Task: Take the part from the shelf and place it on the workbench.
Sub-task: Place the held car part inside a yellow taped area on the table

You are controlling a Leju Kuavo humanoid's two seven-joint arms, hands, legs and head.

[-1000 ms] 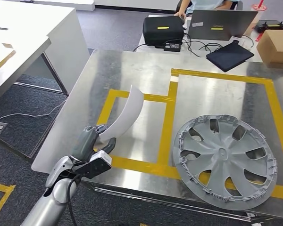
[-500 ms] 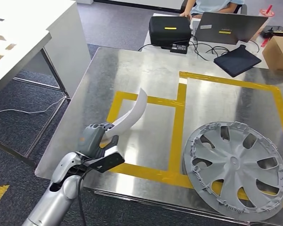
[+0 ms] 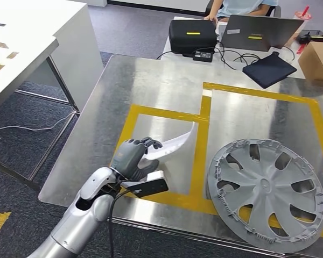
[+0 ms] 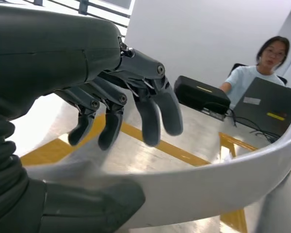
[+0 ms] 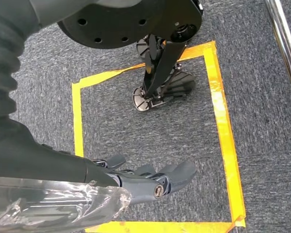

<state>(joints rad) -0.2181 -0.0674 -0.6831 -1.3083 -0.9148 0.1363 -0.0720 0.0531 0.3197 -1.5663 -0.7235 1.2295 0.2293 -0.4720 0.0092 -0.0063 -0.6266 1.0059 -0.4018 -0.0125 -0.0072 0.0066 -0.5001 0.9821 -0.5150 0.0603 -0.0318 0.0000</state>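
The left hand (image 3: pixel 132 157) releases a curved white part (image 3: pixel 174 147) low over the taped workbench (image 3: pixel 160 86), while the right hand (image 5: pixel 151 179) hangs empty, fingers apart.

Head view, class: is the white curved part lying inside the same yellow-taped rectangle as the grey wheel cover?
No: the white curved part is over the smaller left rectangle, the wheel cover in the larger right one.

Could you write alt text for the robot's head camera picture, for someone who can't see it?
The robot's left hand releases a curved white part low over a yellow-taped square on a steel workbench. A grey wheel cover lies flat to the right, and a laptop and black case sit on a table behind.
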